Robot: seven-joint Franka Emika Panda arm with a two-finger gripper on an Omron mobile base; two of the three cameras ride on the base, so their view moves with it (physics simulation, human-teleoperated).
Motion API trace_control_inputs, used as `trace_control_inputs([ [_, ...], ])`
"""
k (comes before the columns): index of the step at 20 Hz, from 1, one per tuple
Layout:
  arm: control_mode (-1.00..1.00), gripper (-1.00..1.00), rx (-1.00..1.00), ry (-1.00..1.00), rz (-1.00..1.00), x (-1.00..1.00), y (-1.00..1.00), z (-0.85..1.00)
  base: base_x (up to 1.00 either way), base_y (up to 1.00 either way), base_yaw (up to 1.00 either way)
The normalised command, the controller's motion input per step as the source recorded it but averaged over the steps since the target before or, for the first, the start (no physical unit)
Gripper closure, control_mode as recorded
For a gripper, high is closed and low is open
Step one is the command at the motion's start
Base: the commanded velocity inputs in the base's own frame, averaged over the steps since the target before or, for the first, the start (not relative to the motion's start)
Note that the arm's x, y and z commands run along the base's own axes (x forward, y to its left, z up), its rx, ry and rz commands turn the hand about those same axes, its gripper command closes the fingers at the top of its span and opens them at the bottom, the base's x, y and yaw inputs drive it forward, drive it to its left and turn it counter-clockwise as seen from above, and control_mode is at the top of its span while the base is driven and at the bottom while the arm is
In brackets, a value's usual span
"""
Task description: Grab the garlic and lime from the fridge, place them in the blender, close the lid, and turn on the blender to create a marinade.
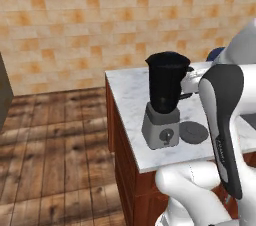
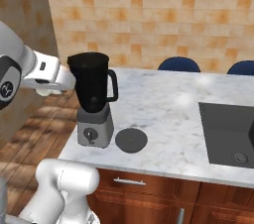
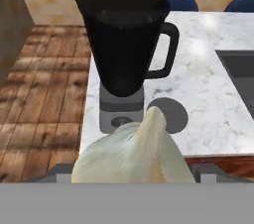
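Garlic (image 3: 133, 154) is gripped in the hand (image 3: 134, 176), w/ its tip pointing at the blender (image 3: 124, 49). Open jar mouth sits ahead & higher; lid (image 3: 171, 114) lies on bench (image 3: 208, 89) right of base.

The garlic (image 3: 134, 153) is hidden along its underside by the gripper's body in the hand view, and the finger tips show on either side of it. The garlic hides the lower front of the blender (image 3: 124, 54) base, part of the dial included, and the near edge of the lid (image 3: 168, 114).

In the right base view the end of the arm shows in front of the blender jar; the gripper cannot be made out there. A pale shape below the forearm (image 2: 49, 88) is possibly the garlic.

In the left base view the forearm (image 1: 225, 115) covers the counter (image 1: 130, 95) behind it. The sink (image 2: 230, 134) is cut off by the right edge.
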Motion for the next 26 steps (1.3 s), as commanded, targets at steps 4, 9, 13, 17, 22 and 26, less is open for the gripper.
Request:
trace_control_inputs([
  [4, -1.0, 1.0, 0.0, -0.17, 0.0, 0.65, 0.0, 0.43, 0.0, 0.0, 0.0],
  [9, -1.0, 1.0, 0.03, -0.06, 0.0, 0.92, 0.04, 0.01, 0.0, 0.0, 0.0],
  [13, -1.0, 1.0, 0.02, 0.07, 0.0, 1.0, 0.07, 0.0, 0.0, 0.0, 0.0],
  [17, -1.0, 1.0, 0.01, 0.12, 0.0, 1.0, 0.06, 0.0, 0.0, 0.0, 0.0],
  [22, -1.0, 1.0, 0.0, 0.17, 0.0, 0.99, 0.07, -0.16, 0.0, 0.0, 0.0],
  [26, -1.0, 1.0, 0.0, 0.13, 0.0, 0.78, 0.08, -0.39, 0.0, 0.0, 0.0],
])
